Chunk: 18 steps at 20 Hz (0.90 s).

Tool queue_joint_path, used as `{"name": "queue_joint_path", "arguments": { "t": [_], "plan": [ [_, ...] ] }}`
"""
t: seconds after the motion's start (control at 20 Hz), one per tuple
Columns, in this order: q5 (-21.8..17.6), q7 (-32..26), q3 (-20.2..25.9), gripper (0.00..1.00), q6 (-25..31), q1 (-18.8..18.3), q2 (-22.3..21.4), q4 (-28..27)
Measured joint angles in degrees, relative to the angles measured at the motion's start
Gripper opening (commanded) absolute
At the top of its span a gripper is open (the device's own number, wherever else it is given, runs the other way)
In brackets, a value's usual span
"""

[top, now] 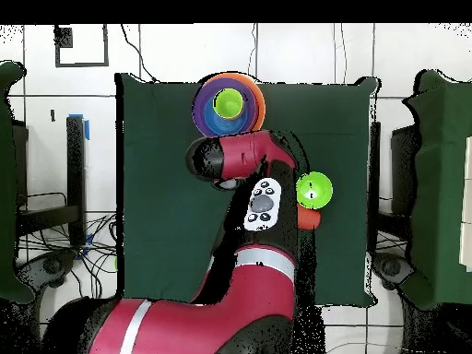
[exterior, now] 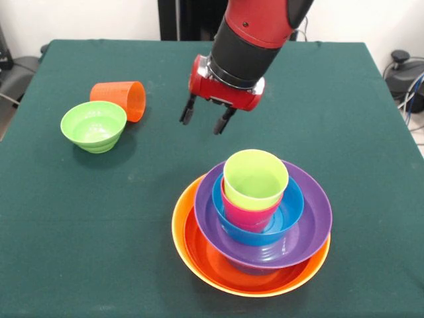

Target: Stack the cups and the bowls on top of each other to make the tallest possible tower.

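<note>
1. The green counter holds a tower near its front edge. A yellow-orange bowl is at the bottom, then a red-orange bowl, a purple bowl, a blue bowl, a pink cup and a lime green cup on top.
2. Near the left edge sits a small green bowl. An orange cup lies on its side, touching it from behind.
3. The red and black arm comes down over the middle of the counter. Its pincer hangs in the air, wide apart and holding nothing, behind the tower.
4. From above, the arm hides the pincer and part of the orange cup.
</note>
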Motion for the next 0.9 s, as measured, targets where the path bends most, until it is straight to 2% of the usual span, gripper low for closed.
{"name": "queue_joint_path", "arguments": {
  "t": [0.35, 0.9],
  "plan": [
    [0.02, 3.12, -5.21, 1.00, -1.81, 2.91, 1.19, -0.02],
    [0.06, 8.60, -9.93, 1.00, -6.47, 5.43, 5.06, -0.07]
  ]
}}
